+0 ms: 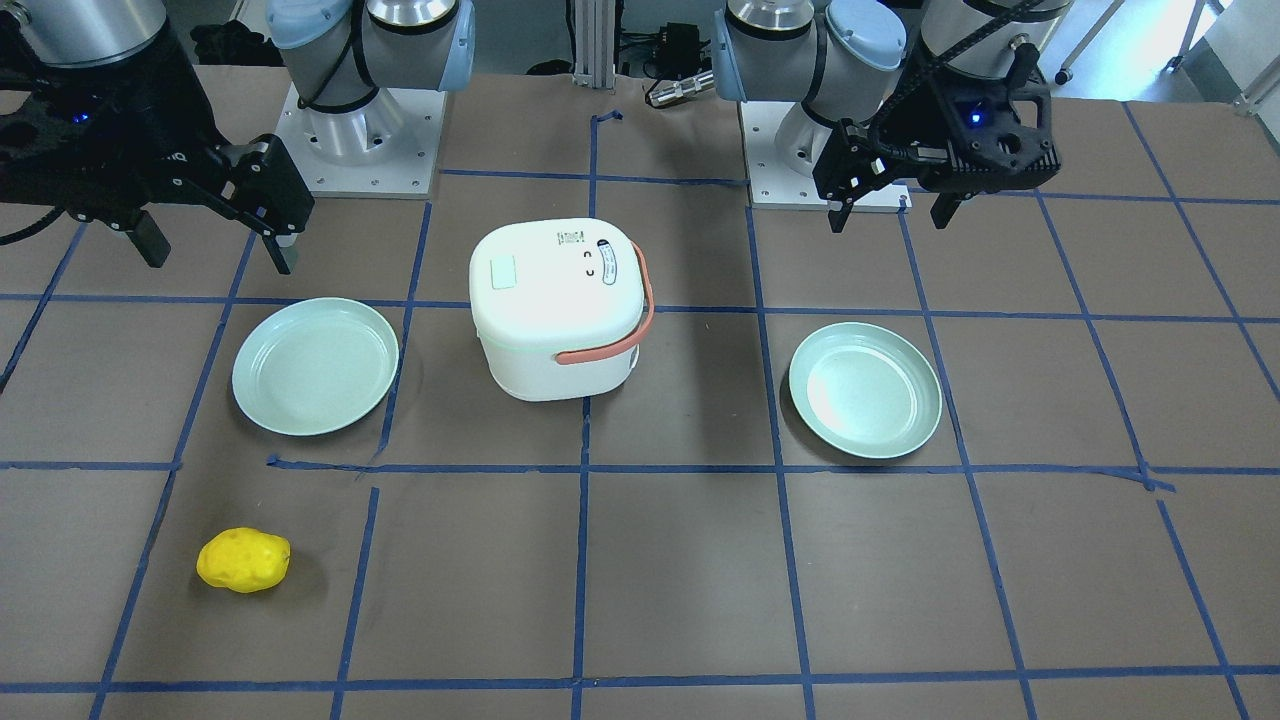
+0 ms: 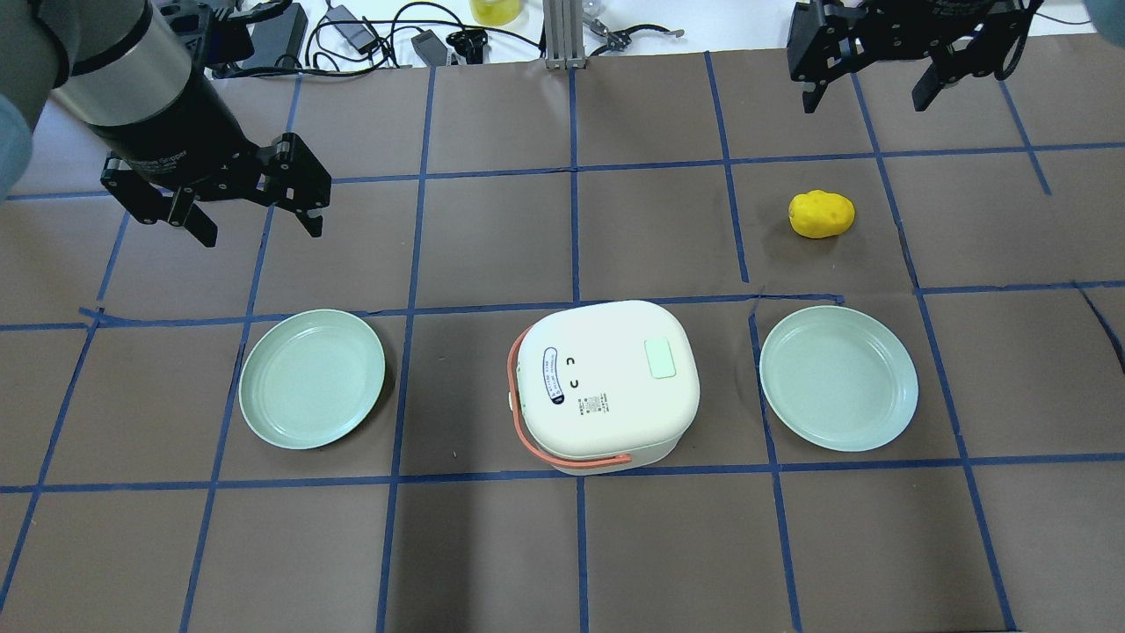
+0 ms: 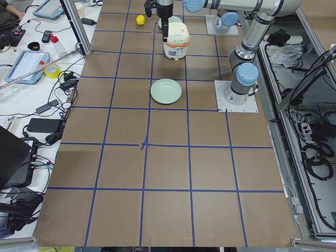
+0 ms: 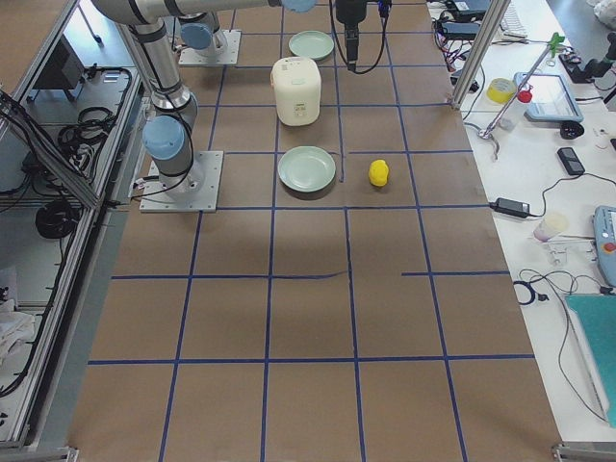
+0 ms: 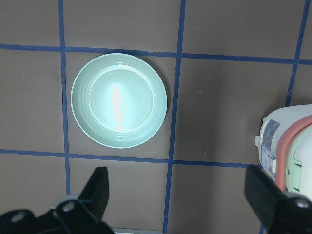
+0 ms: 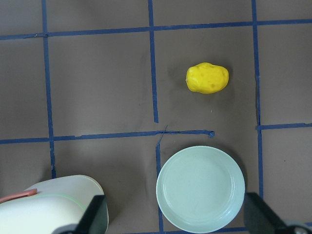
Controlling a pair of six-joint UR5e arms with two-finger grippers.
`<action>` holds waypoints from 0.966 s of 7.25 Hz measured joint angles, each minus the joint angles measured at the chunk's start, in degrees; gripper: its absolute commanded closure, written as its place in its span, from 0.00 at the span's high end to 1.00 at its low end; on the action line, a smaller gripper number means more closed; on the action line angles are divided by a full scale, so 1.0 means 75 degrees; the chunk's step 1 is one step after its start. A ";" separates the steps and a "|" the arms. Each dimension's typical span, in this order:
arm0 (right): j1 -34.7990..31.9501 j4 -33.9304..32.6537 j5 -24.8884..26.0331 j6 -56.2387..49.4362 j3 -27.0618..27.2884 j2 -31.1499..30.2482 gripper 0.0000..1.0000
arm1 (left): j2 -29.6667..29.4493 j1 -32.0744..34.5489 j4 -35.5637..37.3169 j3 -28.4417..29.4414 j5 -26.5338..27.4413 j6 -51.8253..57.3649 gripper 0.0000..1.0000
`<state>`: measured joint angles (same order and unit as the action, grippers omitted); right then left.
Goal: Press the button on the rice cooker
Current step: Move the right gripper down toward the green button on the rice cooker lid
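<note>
The white rice cooker [image 2: 606, 387] with a salmon handle stands shut at the table's middle, also seen in the front view [image 1: 555, 310]. A pale green square button [image 2: 659, 359] sits on its lid [image 1: 503, 272]. My left gripper [image 2: 261, 230] is open and empty, hanging above the table to the far left of the cooker [image 1: 889, 222]. My right gripper [image 2: 865, 104] is open and empty, high at the far right [image 1: 220, 258]. The cooker's edge shows in the left wrist view [image 5: 287, 146] and in the right wrist view [image 6: 48, 204].
Two pale green plates flank the cooker, one on its left [image 2: 312, 378] [image 5: 118, 100] and one on its right [image 2: 839, 378] [image 6: 200, 187]. A yellow potato-like object [image 2: 821, 214] [image 6: 206, 78] lies beyond the right plate. Cables and tools lie along the far table edge.
</note>
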<state>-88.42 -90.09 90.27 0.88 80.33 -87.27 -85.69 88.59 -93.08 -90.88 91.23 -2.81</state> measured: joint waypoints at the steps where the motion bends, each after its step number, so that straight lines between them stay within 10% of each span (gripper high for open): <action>1: 0.0000 0.0003 -0.0001 0.0000 0.0003 0.0000 0.65 | 0.0000 0.0000 0.0000 0.0000 0.0000 0.0000 1.00; 3: -0.0118 0.0109 -0.0064 0.0011 0.0144 -0.0034 0.23 | 0.0000 0.0000 0.0000 0.0000 0.0000 0.0000 1.00; 7: -0.1285 0.0174 -0.0166 0.0995 0.1265 -0.0190 0.00 | 0.0000 0.0000 0.0000 0.0000 0.0000 0.0000 1.00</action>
<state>-98.06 -88.78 89.03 8.34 89.82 -88.70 -85.69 88.59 -93.08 -90.88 91.23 -2.81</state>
